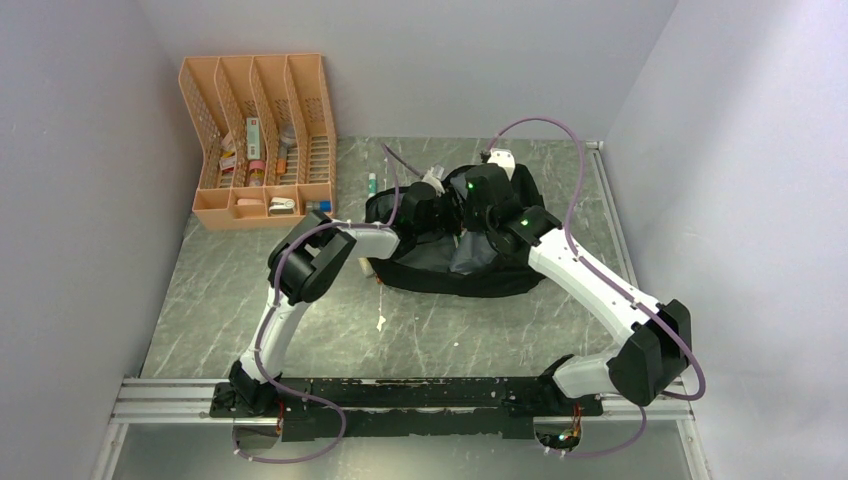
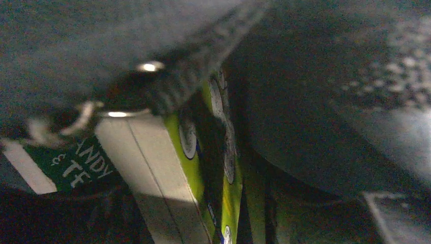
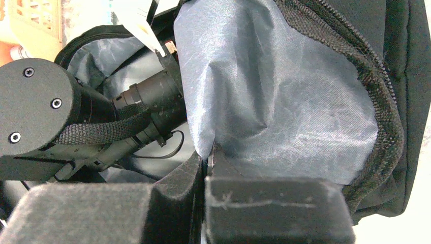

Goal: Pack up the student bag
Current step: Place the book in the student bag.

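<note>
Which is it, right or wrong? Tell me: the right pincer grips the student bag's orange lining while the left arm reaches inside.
Wrong colour: the right wrist view shows the right pincer gripping the student bag's grey lining while the left arm reaches inside.

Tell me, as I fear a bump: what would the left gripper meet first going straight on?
Probably the green-and-white box inside the bag, just ahead in the wrist view; depth is unclear.
</note>
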Controlling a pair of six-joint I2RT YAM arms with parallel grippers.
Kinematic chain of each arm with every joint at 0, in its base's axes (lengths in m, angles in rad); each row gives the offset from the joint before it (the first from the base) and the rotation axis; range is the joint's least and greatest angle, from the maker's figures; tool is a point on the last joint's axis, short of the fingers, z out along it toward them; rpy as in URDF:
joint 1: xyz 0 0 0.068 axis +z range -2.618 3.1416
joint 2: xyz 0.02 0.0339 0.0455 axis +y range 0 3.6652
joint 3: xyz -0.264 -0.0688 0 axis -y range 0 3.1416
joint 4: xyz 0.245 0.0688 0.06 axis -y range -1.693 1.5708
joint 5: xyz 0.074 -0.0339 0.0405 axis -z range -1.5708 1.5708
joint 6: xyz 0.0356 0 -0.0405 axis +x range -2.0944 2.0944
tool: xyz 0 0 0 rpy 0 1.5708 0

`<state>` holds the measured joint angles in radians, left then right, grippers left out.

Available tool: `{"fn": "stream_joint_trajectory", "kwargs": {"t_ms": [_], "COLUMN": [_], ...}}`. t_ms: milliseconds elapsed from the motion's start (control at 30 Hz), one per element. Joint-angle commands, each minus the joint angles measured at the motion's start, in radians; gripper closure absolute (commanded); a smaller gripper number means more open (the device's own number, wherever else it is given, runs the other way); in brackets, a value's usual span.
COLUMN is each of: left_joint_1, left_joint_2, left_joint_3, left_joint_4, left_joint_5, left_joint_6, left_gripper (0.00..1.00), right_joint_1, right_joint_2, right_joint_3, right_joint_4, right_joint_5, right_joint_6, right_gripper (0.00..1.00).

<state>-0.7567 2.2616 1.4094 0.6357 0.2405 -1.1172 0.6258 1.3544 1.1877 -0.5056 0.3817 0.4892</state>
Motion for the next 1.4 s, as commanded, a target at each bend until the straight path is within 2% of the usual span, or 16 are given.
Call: {"fn": "stream_joint_trajectory", "kwargs": {"t_ms": [0,67,100,133,633,767,900,1067,1233,1367], "left_joint_1": [0.019,0.028,0.032,0.035,0.086,0.089,0.089,0.086,0.080,0.062], "left_joint_2": [-0.043,-0.055,-0.064,-0.075,-0.212,-0.219,-0.210,-0.209,-0.160,-0.098], "left_joint_3": [0.019,0.010,0.003,-0.004,-0.058,-0.059,-0.057,-0.020,0.063,0.139], "left_joint_4": [0.021,0.009,0.008,0.007,-0.250,-0.293,-0.304,-0.403,-0.496,-0.540], "left_joint_5": [0.025,0.030,0.032,0.030,-0.041,-0.048,-0.044,-0.073,-0.069,-0.038], "left_joint_6": [0.019,0.010,0.006,0.005,0.118,0.152,0.166,0.221,0.257,0.261], "left_gripper": [0.39,0.37,0.30,0.28,0.15,0.15,0.19,0.19,0.21,0.18], "right_joint_1": [0.005,0.005,0.005,0.005,-0.001,-0.002,-0.002,-0.003,-0.003,-0.003], "right_joint_2": [-0.048,-0.048,-0.046,-0.045,-0.028,-0.019,-0.012,-0.008,-0.004,-0.002], "right_joint_3": [-0.013,-0.017,-0.017,-0.017,-0.037,-0.039,-0.036,-0.039,-0.040,-0.040], "right_joint_4": [0.044,0.044,0.043,0.039,0.031,0.035,0.036,0.039,0.044,0.044], "right_joint_5": [0.000,0.000,0.000,0.003,0.033,0.027,0.020,0.018,0.009,0.004], "right_joint_6": [0.007,0.003,-0.003,-0.005,-0.030,-0.027,-0.025,-0.028,-0.028,-0.027], "right_gripper": [1.00,1.00,1.00,1.00,1.00,1.00,1.00,1.00,1.00,1.00]}}
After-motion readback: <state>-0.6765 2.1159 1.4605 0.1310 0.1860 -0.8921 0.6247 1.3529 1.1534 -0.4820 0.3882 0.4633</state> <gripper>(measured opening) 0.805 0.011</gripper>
